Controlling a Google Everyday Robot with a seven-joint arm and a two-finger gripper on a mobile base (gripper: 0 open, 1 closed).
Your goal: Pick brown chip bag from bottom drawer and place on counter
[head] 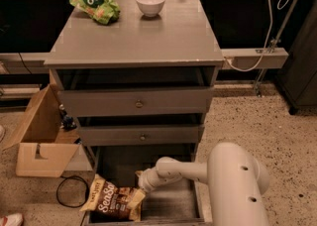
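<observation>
The brown chip bag (pixel 112 199) with white lettering lies at the front left of the open bottom drawer (pixel 171 205), its left end hanging over the drawer's side. My gripper (pixel 141 186) reaches down into the drawer from the white arm (pixel 198 170) and sits right at the bag's upper right tan end. The grey counter (pixel 138 34) is the cabinet's flat top above the drawers.
A green chip bag (pixel 95 5) and a white bowl (pixel 150 3) sit at the back of the counter. Two knobbed drawers (pixel 138 103) stand partly open above the bottom one. An open cardboard box (pixel 42 138) and a black cable (pixel 69 190) lie on the floor to the left.
</observation>
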